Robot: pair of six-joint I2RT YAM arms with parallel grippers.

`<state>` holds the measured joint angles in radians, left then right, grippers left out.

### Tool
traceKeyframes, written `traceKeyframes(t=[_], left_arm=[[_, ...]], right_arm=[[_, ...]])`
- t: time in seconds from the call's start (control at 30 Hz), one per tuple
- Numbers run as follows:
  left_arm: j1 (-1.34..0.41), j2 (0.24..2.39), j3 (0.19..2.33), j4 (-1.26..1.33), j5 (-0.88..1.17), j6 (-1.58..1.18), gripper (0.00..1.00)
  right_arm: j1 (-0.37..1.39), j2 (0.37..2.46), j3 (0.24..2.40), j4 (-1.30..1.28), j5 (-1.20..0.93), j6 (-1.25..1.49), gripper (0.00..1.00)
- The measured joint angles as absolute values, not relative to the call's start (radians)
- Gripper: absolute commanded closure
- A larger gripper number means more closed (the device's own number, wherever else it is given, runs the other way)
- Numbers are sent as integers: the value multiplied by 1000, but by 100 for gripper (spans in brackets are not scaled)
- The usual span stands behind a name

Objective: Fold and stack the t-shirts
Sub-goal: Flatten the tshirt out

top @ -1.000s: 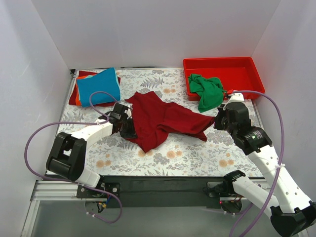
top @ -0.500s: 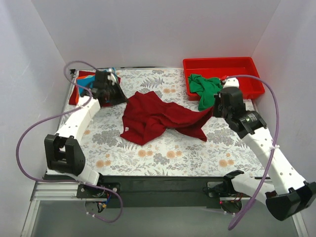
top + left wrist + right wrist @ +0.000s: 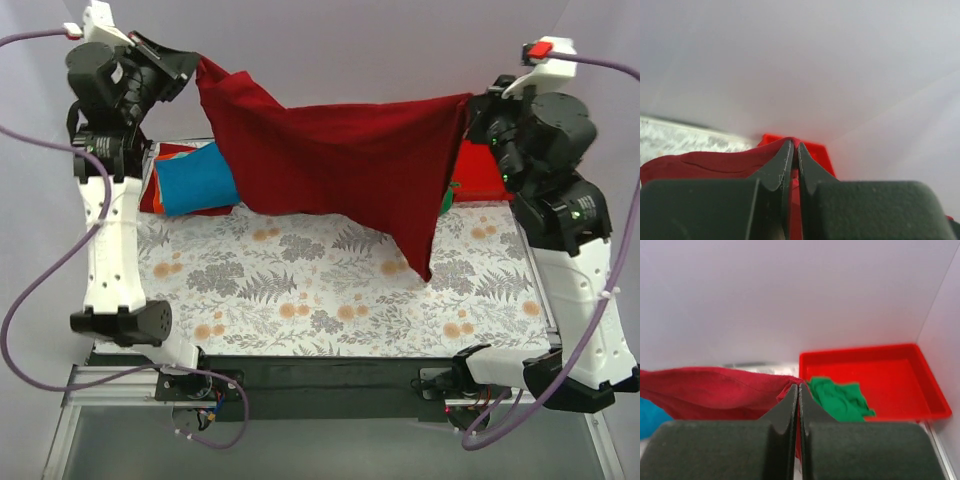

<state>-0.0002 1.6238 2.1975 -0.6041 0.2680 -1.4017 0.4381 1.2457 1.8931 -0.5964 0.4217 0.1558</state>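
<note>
The large dark red t-shirt (image 3: 340,160) hangs spread in the air between both raised arms, one corner drooping low at the right. My left gripper (image 3: 195,62) is shut on its upper left corner, and the cloth (image 3: 700,162) shows pinched at the fingertips of that gripper (image 3: 794,147). My right gripper (image 3: 472,105) is shut on the upper right corner, where the shirt (image 3: 705,390) meets the closed jaws (image 3: 798,389). A bright blue t-shirt (image 3: 195,180) lies folded at the back left on orange and red ones (image 3: 152,198). The green t-shirt (image 3: 837,397) lies crumpled in the tray.
The red plastic tray (image 3: 890,375) stands at the back right, mostly hidden behind the hanging shirt in the top view. The floral table cloth (image 3: 300,290) covers the table. White walls close in at the back and on both sides.
Both arms have risen high and moved apart, lifting the dark red t-shirt off the table and stretching it out between them. The blue shirt's stack and the green shirt stayed put.
</note>
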Motion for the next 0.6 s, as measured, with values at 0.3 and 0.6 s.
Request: traceKeyframes(t=[0.3, 0.6], left_arm=[[-4, 1210, 2072, -351, 101, -1379, 100], [-4, 1002, 2069, -173, -27, -1274, 100]], right_arm=[[438, 1059, 1920, -445, 359, 94, 99], [438, 971, 1920, -281, 318, 70, 99]])
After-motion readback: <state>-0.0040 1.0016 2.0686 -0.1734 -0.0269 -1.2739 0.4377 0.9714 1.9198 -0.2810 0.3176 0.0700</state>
